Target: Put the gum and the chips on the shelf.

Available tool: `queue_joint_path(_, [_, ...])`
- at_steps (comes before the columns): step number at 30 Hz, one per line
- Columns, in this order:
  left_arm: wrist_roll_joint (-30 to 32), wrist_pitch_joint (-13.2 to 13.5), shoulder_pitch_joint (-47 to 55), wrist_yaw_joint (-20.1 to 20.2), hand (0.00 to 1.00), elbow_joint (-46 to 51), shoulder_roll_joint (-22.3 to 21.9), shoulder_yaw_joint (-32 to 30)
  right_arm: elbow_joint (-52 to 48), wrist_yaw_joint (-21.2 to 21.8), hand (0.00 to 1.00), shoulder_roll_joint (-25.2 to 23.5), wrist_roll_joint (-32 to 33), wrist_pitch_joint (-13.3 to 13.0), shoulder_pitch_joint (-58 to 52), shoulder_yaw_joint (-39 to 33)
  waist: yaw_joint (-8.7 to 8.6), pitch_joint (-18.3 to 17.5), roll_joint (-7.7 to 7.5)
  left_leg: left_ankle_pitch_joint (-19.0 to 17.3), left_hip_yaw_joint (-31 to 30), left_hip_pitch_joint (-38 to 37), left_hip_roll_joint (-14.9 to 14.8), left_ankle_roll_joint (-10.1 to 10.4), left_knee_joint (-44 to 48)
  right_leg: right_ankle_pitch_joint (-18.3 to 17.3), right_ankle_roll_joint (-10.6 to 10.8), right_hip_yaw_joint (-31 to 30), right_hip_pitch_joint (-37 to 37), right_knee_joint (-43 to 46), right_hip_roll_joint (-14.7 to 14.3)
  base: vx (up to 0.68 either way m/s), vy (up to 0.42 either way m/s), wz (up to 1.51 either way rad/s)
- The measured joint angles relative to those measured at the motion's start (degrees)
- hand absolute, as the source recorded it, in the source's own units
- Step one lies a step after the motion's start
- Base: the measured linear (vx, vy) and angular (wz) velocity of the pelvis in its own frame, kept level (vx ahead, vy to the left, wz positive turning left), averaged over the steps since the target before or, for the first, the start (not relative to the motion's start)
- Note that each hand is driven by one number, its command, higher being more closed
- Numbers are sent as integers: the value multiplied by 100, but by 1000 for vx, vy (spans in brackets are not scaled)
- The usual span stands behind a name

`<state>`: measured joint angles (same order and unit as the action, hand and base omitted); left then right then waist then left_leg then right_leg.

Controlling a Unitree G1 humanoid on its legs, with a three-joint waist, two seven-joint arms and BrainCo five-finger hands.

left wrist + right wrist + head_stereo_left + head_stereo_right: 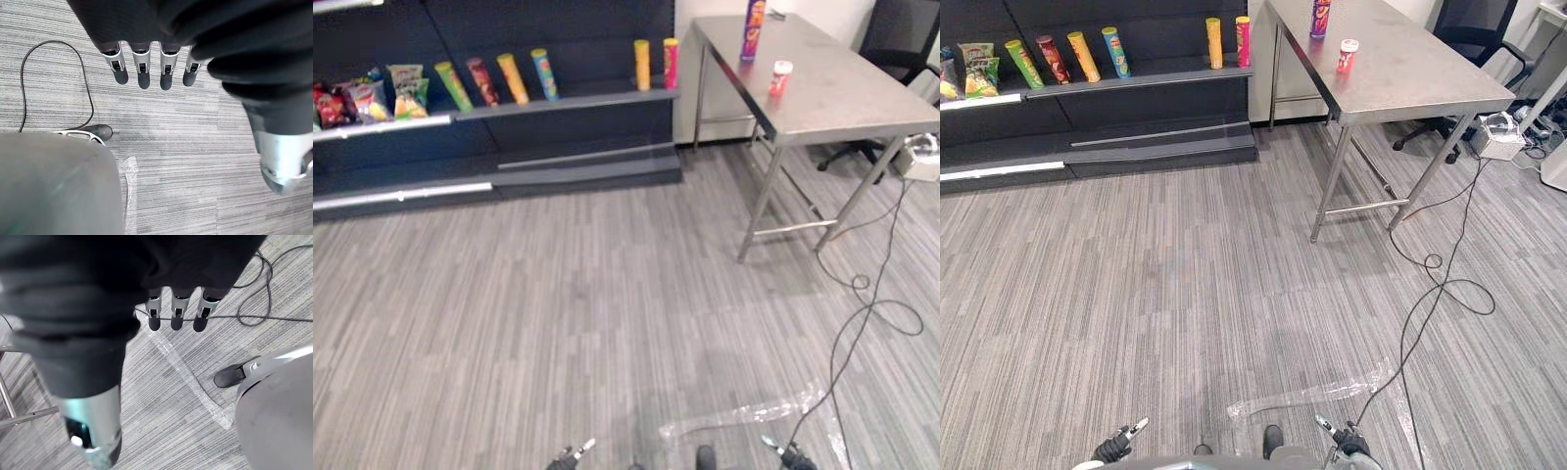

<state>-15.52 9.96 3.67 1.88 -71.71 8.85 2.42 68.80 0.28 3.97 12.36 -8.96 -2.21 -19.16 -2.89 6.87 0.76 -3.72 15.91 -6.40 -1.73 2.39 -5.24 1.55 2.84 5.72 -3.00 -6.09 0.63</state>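
A tall purple chips can (753, 29) stands at the far end of the steel table (862, 103) on the right. The small red and white gum tub (780, 77) stands a little nearer on the same table. The dark shelf (570, 102) runs along the back left. Both hands hang low by my sides, far from the table. My left hand (142, 69) has straight fingers over bare carpet and holds nothing. My right hand (176, 313) is the same, open and empty. Their fingertips peek in at the bottom edge of the head views, the left hand (572, 455) and the right hand (787, 453).
Several upright chip cans (514, 77) line the shelf, with snack bags (406, 90) at its left end. A black office chair (891, 39) stands behind the table, and a white box (922, 164) lies on the floor beside it. A clear tape strip (744, 416) crosses the carpet.
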Motion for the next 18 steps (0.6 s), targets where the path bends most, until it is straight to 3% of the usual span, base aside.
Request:
queue_joint_path(13, [-4, 9, -13, -69, 0, 5, 12, -18, -40, 154, 0, 13, 48, -110, 57, 223, -1, 38, -25, -19, 86, 34, -14, 25, -3, -43, -63, -31, 125, 109, -14, -17, -23, -4])
queue_joint_path(16, [-18, 4, -86, -73, 0, 10, 21, -18, -42, 186, 0, -15, 333, -116, 151, 221, -9, 131, -11, -63, 104, 231, -64, 90, 164, -425, -160, -52, 618, 900, 1, -62, -44, -1])
queue_joint_path(18, [-206, 1, -180, -96, 0, 7, 31, -68, -42, 238, 0, -20, 582, -136, 166, 168, -17, 281, -58, -233, 102, 364, -95, 172, 464, -859, -218, -16, 949, 1649, 67, -34, -77, 12])
